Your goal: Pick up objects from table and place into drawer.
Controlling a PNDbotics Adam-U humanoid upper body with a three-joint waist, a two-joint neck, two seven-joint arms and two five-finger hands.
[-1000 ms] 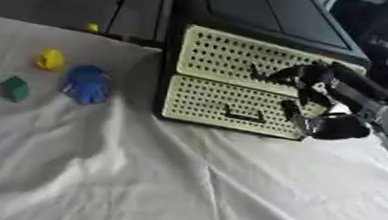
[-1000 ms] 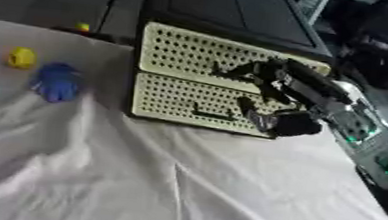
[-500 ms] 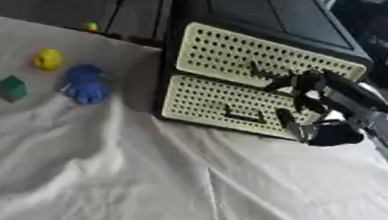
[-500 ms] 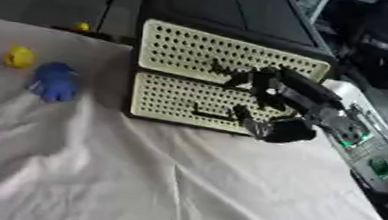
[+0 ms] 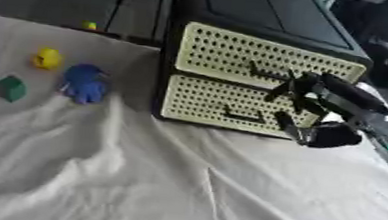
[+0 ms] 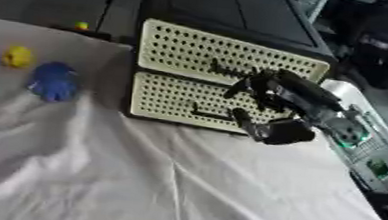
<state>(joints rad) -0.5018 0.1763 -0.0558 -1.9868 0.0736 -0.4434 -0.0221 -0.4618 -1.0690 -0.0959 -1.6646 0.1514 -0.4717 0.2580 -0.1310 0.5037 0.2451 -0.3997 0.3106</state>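
1. I see a white, rumpled cloth (image 5: 182, 191) covering the table, with folds running toward me that could snag anything dragged across it.
2. At the far centre stands a black cabinet with two cream perforated drawer fronts (image 5: 235, 85), each bearing a dark bar handle; both drawers look closed.
3. My right hand (image 6: 272, 111) hangs in front of the drawers at their right end, fingers spread and curled toward the handles, holding nothing that I can make out; whether it touches a handle I cannot tell. My left hand shows in neither view.
4. The objects lie at the far left, well apart from the drawers: a blue, soft-looking lobed toy (image 5: 84, 83), which I judge light and squashy, best taken around its body.
5. Just left of it sits a small yellow rounded toy (image 5: 47, 58), probably light and prone to roll.
6. Nearer sits a small green block (image 5: 10, 88), likely stiff; I would pinch its flat sides.
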